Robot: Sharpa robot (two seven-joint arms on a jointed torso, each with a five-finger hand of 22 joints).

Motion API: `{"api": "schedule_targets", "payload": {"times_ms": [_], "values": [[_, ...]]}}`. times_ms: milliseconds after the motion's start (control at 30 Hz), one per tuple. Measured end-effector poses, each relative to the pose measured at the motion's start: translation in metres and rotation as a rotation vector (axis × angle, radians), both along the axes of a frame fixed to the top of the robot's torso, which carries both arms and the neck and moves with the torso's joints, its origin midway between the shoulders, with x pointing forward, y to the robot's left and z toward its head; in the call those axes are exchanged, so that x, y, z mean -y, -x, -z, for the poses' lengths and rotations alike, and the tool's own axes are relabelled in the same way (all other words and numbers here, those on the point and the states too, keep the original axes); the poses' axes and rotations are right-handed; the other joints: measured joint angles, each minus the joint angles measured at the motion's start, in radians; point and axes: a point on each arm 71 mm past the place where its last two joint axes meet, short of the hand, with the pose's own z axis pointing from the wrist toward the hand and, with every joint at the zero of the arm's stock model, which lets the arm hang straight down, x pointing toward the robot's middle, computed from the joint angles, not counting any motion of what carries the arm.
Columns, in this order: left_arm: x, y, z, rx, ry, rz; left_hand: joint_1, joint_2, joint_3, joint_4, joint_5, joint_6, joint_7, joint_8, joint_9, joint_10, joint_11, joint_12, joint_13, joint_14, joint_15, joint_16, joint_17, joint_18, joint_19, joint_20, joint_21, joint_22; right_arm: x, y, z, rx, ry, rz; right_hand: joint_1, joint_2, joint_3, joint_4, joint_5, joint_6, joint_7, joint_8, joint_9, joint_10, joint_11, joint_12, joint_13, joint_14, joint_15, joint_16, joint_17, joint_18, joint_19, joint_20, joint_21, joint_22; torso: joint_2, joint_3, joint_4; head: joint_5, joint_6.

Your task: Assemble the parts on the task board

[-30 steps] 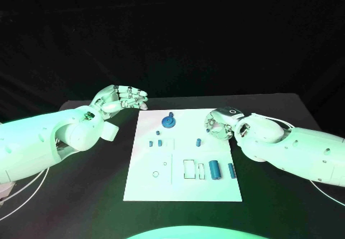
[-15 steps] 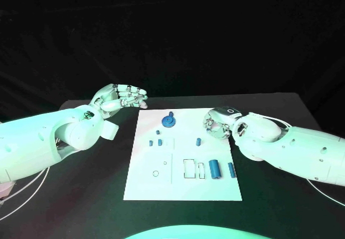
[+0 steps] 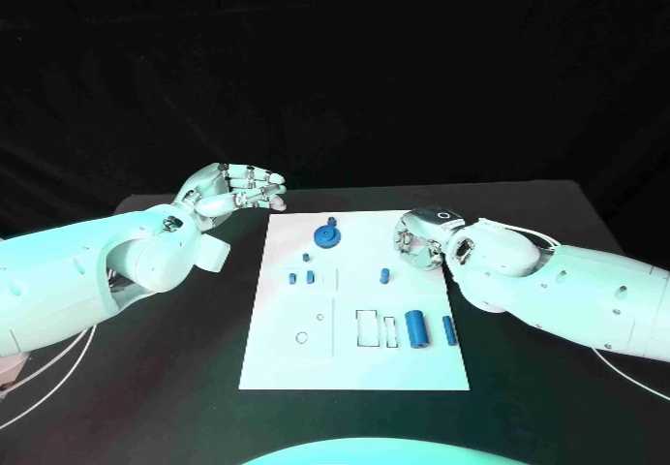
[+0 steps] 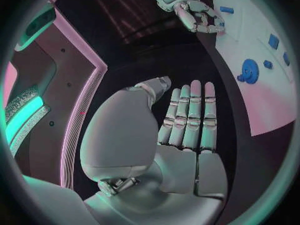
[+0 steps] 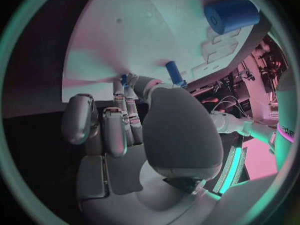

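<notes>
The white task board (image 3: 356, 363) lies mid-table. On it are a blue gear (image 3: 325, 235), small pegs (image 3: 302, 277), a lone peg (image 3: 384, 276), a ring (image 3: 302, 337) and blue cylinders (image 3: 416, 329) at the near right. My right hand (image 3: 422, 240) hovers over the board's far right edge, just beyond the lone peg (image 5: 174, 72), with its fingers (image 5: 115, 130) curled in and a small blue part held in them. My left hand (image 3: 230, 192) hangs above the table off the board's far left corner. Its palm (image 4: 187, 155) is bare and its fingers are extended.
Black table (image 3: 167, 387) surrounds the board on all sides. White outlined slots (image 3: 367, 329) sit beside the cylinders. In the left wrist view the right hand (image 4: 197, 15) shows beside the board, with the gear (image 4: 250, 71) nearer.
My right hand has crept a little to the left over the board's far right edge. The left hand has stayed almost where it was, and the parts on the board have not moved.
</notes>
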Motion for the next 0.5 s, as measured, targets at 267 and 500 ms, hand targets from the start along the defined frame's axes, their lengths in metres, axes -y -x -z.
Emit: {"api": "schedule_targets", "payload": {"times_ms": [267, 500], "values": [[-0.0004, -0.0002, -0.0009, 0.013, 0.001, -0.011, 0.006, 0.002, 0.003, -0.003, 0.0, 0.0, 0.0, 0.0, 0.0, 0.0, 0.0, 0.0, 0.0, 0.0, 0.0, 0.0, 0.001, 0.0, 0.004, 0.004, 0.0, -0.001, -0.005, 0.0015, 0.0002, 0.021, 0.038, -0.01, 0.006, 0.014, 0.021, -0.039, 0.003, 0.02, 0.002, 0.0, 0.007, 0.012, 0.01, -0.008, -0.005, 0.0, 0.0, 0.0, 0.0, 0.0, 0.009, -0.002, 0.029, 0.0, 0.0, 0.0, 0.0, -0.001, -0.001], [-0.0005, -0.0003, -0.0021, 0.031, 0.002, -0.026, 0.012, 0.009, 0.005, -0.011, 0.005, 0.0, 0.0, 0.0, 0.0, 0.0, 0.0, 0.0, 0.0, 0.0, 0.0, 0.0, 0.006, 0.0, 0.004, 0.004, -0.004, -0.001, -0.008, 0.0041, 0.0012, 0.05, 0.065, -0.015, 0.008, 0.018, 0.024, -0.05, 0.003, 0.029, 0.0, 0.0, 0.011, 0.015, 0.013, -0.012, -0.008, 0.0, -0.007, 0.0, 0.0, -0.014, 0.016, -0.006, 0.051, 0.001, -0.001, 0.0, 0.0001, -0.001, -0.001]]}}
